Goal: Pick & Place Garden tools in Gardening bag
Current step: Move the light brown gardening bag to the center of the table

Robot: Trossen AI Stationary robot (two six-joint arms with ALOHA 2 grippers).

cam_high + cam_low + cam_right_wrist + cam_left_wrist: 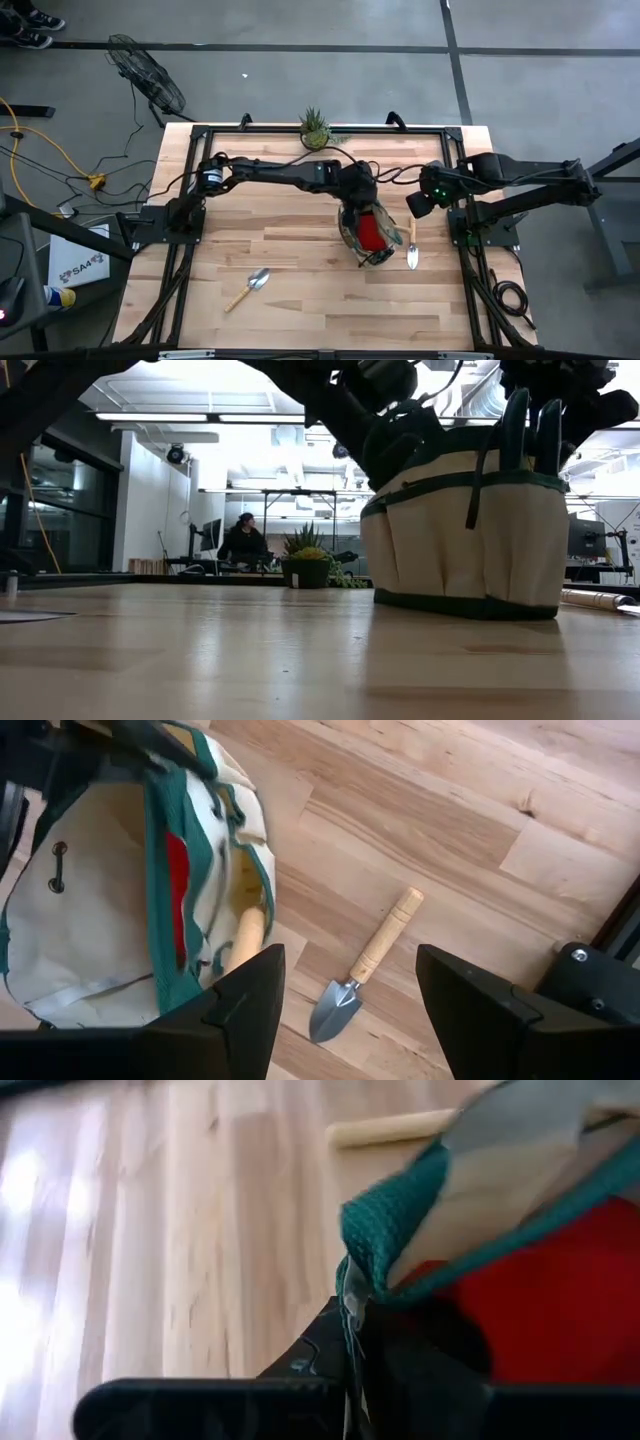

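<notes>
The tan gardening bag (366, 232) with green trim stands on its base at the table's right centre. Inside it I see a red glove (177, 880) and a wooden handle (245, 936); dark teal handles (521, 426) stick up from its top. My left gripper (350, 1330) is shut on the bag's rim at its far side. One silver trowel (362, 966) lies flat on the table right of the bag. A second trowel (250, 288) lies near the front, left of centre. My right gripper (350, 1005) hangs open above the first trowel, touching nothing. My left gripper pinches the bag's green-trimmed rim (372, 1245) between its two fingers, at the bag's far left side. The fingers slant down from the table's far left. The bag stays upright with its base (465, 605) on the table.
A spiky green potted plant (315, 128) stands at the far edge, behind the bag. Bare wood stretches across the left half and the near part of the table. A person (243, 540) sits in the room beyond.
</notes>
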